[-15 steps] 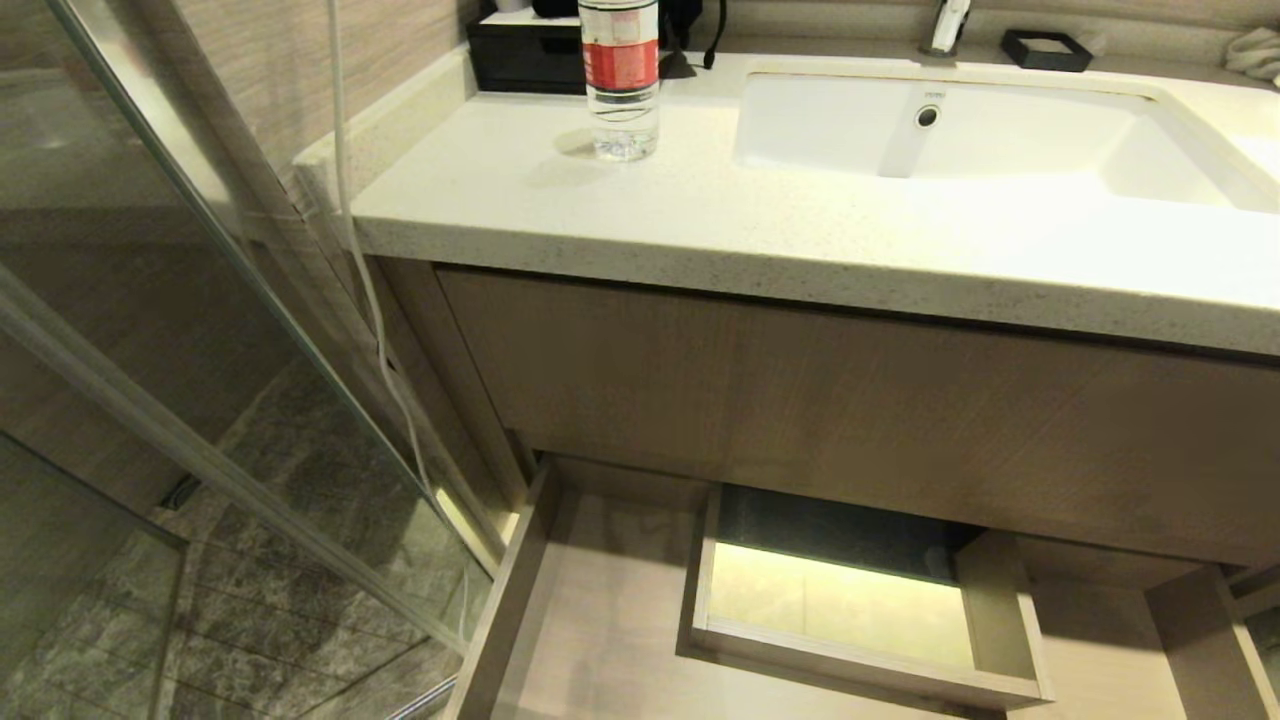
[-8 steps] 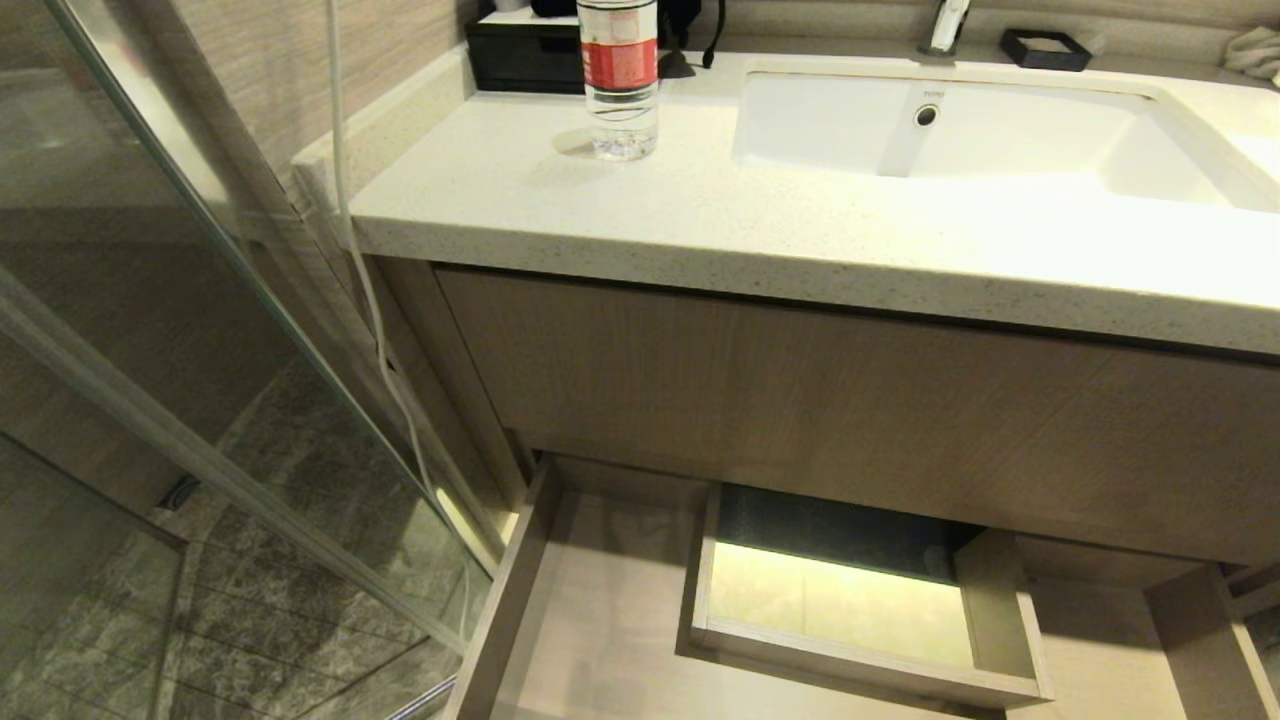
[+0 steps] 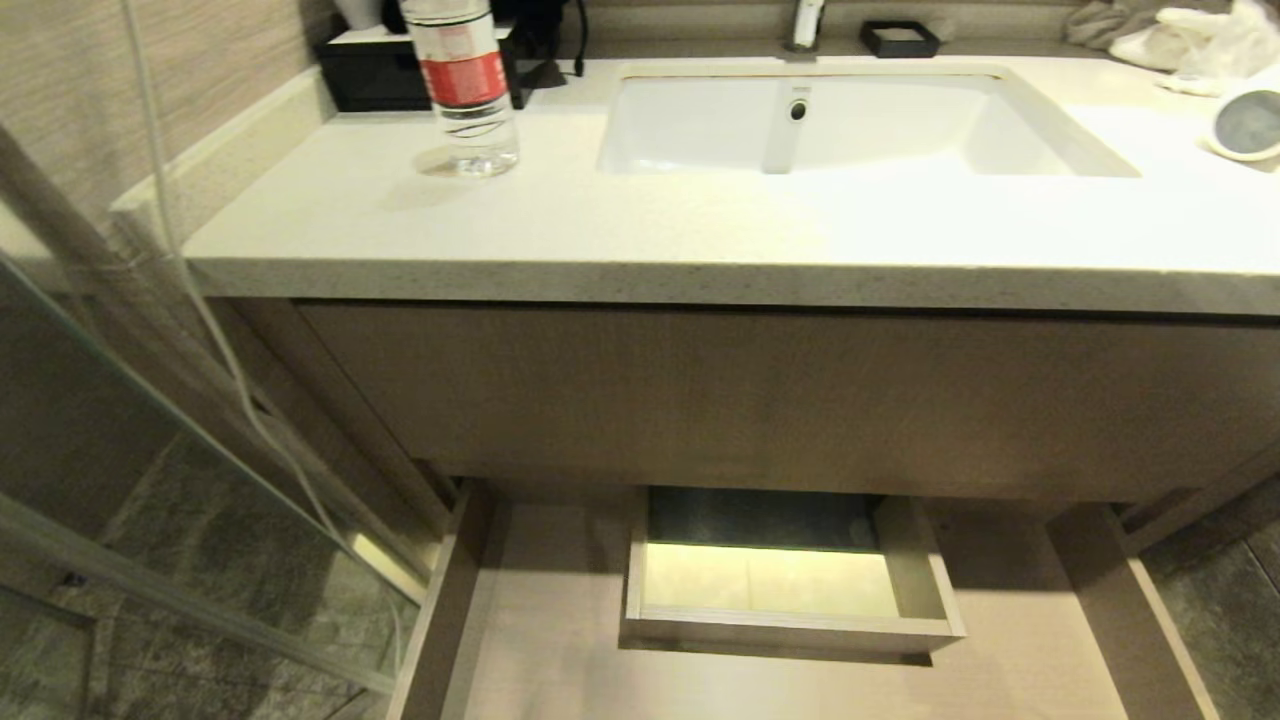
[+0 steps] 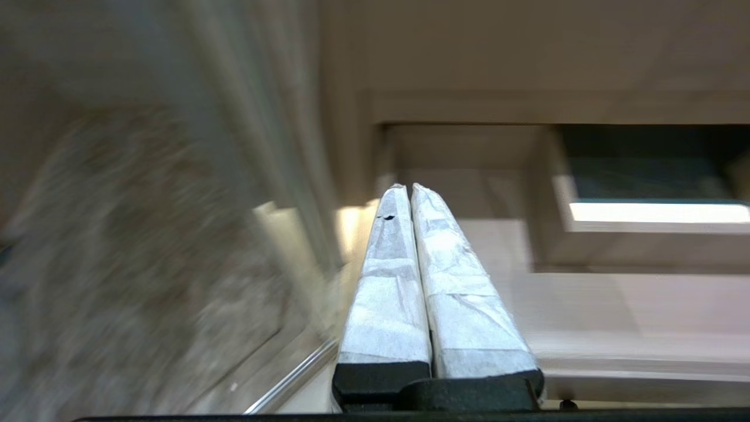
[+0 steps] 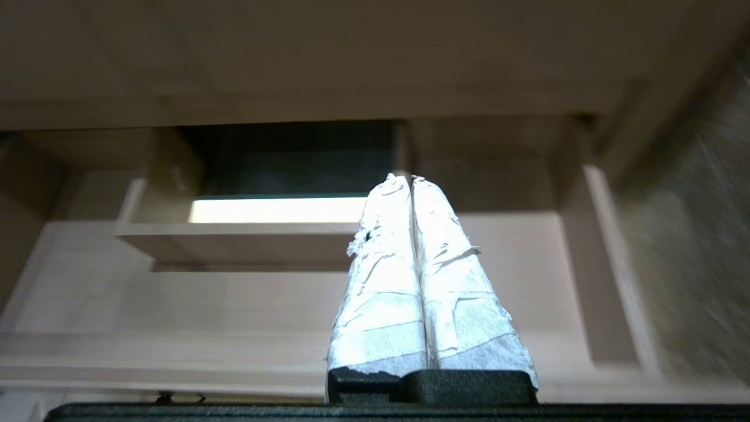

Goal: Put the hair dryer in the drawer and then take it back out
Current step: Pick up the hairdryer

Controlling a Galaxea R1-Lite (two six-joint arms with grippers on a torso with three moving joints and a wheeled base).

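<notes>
The hair dryer (image 3: pixel 1247 124) lies on the counter at the far right edge of the head view; only its white barrel end with the dark grey round face shows. Below the vanity the drawer (image 3: pixel 545 620) stands pulled out, with a pale floor and a boxed rectangular cutout (image 3: pixel 790 580) in its middle, and nothing lying in it. Neither arm shows in the head view. My left gripper (image 4: pixel 408 186) is shut and empty, over the drawer (image 4: pixel 586 305) at its left end. Shut and empty too, my right gripper (image 5: pixel 411 177) hangs over the drawer (image 5: pixel 234 299) towards its right end.
On the counter (image 3: pixel 640 240) stand a water bottle (image 3: pixel 462 85), a black box (image 3: pixel 375 70) and a small black dish (image 3: pixel 898 38), around the sink (image 3: pixel 1020 130). Crumpled cloths (image 3: pixel 1195 40) lie at the back right. A glass shower door (image 3: pixel 150 480) and a white cable (image 3: pixel 200 300) are at the left.
The whole head picture has slid left, so the camera has turned right. The vanity now faces me squarely and the hair dryer has come into view at the right edge.
</notes>
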